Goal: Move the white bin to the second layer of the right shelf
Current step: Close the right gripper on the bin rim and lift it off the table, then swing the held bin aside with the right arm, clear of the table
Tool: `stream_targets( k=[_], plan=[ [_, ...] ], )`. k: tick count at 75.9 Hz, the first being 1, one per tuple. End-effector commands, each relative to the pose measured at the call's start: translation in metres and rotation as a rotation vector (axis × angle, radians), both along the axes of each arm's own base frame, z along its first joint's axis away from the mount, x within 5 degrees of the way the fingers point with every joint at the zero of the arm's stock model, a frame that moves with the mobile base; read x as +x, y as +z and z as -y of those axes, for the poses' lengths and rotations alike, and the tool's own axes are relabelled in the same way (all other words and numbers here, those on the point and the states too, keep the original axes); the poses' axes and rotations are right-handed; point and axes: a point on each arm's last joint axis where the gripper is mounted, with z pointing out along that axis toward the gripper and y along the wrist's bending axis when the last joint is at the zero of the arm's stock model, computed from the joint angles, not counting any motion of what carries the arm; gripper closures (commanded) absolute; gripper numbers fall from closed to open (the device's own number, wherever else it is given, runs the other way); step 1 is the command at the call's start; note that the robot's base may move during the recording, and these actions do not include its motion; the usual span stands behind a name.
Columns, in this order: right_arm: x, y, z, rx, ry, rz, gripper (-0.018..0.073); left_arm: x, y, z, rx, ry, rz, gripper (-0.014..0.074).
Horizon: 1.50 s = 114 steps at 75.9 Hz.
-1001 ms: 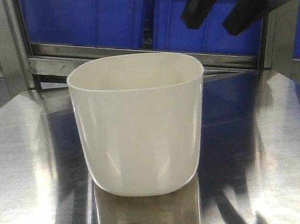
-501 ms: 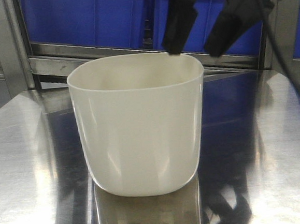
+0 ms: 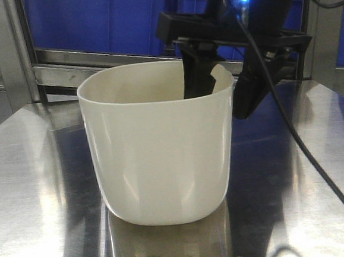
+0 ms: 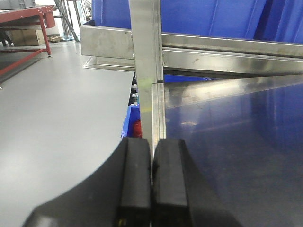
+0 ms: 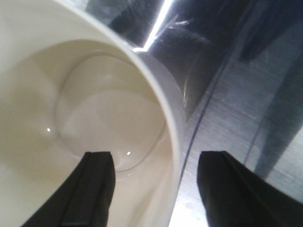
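The white bin (image 3: 158, 141) stands upright on the steel tabletop (image 3: 38, 174), empty. My right gripper (image 3: 222, 89) is open and straddles the bin's right rim, with one finger inside (image 3: 197, 79) and one outside (image 3: 246, 96). In the right wrist view the bin's bare inside (image 5: 94, 109) and its rim (image 5: 173, 127) lie between the open fingers of the right gripper (image 5: 161, 189). My left gripper (image 4: 151, 184) is shut and empty, low over the table's left edge, away from the bin. The roller shelf level is out of view.
Blue crates (image 3: 116, 20) sit on a steel rack rail (image 3: 124, 55) right behind the table. A steel upright post (image 4: 147, 56) stands at the table's corner ahead of the left gripper. Grey floor (image 4: 57, 104) lies to the left. The right arm's cable (image 3: 304, 148) hangs over the table.
My right gripper has come down and to the left, from above the bin's right side to astride its right rim. The bin has not moved.
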Motion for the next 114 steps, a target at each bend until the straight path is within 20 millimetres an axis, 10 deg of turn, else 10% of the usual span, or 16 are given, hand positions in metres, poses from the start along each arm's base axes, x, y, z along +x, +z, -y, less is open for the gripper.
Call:
stream_targets(
  k=[1, 21, 38, 84, 114],
  plan=[
    [0.002, 0.017, -0.002, 0.041, 0.003, 0.061, 0.0061, 0.001, -0.004, 0.000, -0.010, -0.002, 0.064, 0.0512],
    [0.006, 0.008, -0.004, 0.027, 0.001, 0.039, 0.0110, 0.001, -0.004, 0.000, -0.010, -0.002, 0.064, 0.0512],
    [0.020, 0.024, -0.001, -0.026, 0.026, 0.202, 0.0527, 0.001, -0.004, 0.000, -0.010, -0.002, 0.064, 0.0512],
    [-0.020, 0.132, 0.037, 0.065, -0.001, 0.602, 0.0504, 0.001, -0.004, 0.000, -0.010, -0.002, 0.064, 0.0512],
    [-0.083, 0.117, 0.121, 0.147, -0.259, 0.780, 0.0504, 0.001, -0.004, 0.000, -0.010, -0.002, 0.064, 0.0512]
  ],
)
